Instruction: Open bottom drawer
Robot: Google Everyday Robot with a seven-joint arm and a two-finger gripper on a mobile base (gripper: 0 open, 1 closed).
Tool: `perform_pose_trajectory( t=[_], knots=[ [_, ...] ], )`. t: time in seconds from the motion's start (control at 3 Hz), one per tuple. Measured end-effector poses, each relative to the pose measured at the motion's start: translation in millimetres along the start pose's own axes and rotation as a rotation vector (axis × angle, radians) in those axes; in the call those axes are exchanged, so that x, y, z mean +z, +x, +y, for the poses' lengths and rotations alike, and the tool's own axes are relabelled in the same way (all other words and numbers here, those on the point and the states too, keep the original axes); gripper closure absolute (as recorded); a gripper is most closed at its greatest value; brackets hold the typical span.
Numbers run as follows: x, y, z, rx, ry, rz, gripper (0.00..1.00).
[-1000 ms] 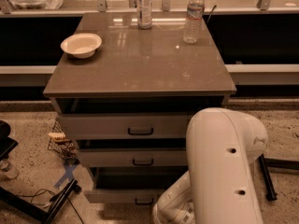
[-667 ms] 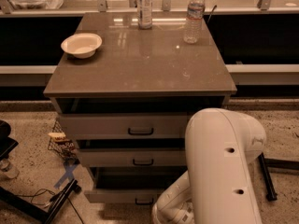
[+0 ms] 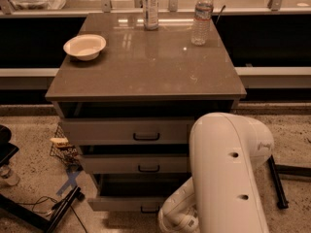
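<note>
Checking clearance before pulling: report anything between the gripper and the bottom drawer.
Nothing visible does. The arm's wrist curls down right beside the bottom drawer, by its handle; the gripper itself is out of view.

Quick count from where I'm standing: three drawers, namely the top drawer, middle drawer and bottom drawer. Two bottles: labelled bottle at 12 o'clock, clear bottle at 1. One bowl at 10. One robot arm at 5; its one gripper's hidden low around 6.
</note>
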State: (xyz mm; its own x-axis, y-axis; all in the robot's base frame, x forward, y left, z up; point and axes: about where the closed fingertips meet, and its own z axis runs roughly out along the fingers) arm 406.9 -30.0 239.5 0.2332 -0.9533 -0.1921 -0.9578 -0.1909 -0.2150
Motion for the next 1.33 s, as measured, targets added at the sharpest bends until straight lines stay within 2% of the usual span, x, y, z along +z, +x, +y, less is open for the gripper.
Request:
perform_pose_trajectory(
  t=[0.67,1.0,1.33],
  knots=[
    [25,26,-72,-0.008,0.127,0.057,1.00],
    [15,36,-98,-0.012,0.170,0.097,1.00],
    [11,56,-120,-0.022,0.209,0.136,1.00]
  ],
)
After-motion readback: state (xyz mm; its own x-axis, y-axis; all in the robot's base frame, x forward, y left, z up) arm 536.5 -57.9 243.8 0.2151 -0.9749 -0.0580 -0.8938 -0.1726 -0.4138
